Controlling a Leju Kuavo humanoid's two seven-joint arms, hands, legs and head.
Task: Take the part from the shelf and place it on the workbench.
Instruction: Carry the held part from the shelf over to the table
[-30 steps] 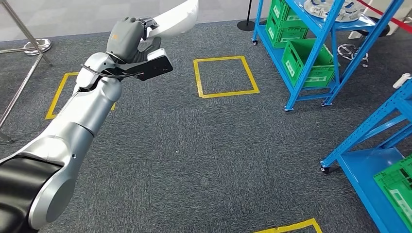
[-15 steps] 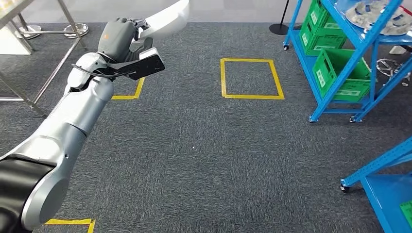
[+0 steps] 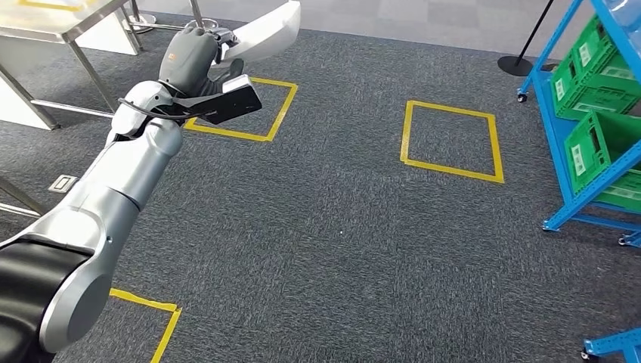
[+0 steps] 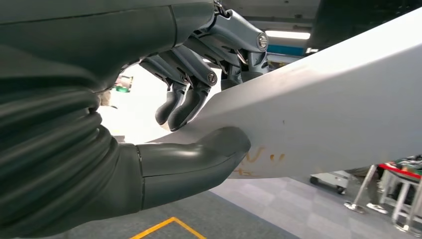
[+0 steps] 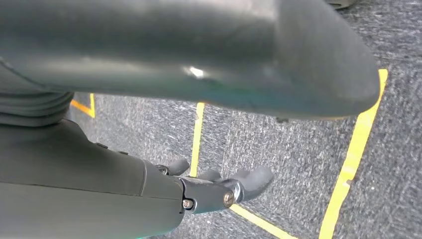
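My left hand [image 3: 193, 57] is raised at the upper left and grips a long white curved part [image 3: 266, 32], which sticks out up and to the right. In the left wrist view my thumb [image 4: 199, 154] presses the white part [image 4: 338, 109] from one side and my dark fingers [image 4: 186, 102] curl over its other side. The metal workbench [image 3: 72, 21] stands at the far left, beyond the hand. My right hand [image 5: 164, 184] hangs over the carpet, its fingers loosely apart and holding nothing.
A blue shelf [image 3: 563, 136] with green bins [image 3: 601, 147] stands at the right edge. Yellow tape squares [image 3: 452, 140] mark the grey carpet, one of them [image 3: 257, 128] just under the held part. A stanchion base [image 3: 518, 64] sits at the back right.
The camera has turned left: the blue shelf slid to the right edge and the workbench came into view at the upper left. My left hand still holds the white part.
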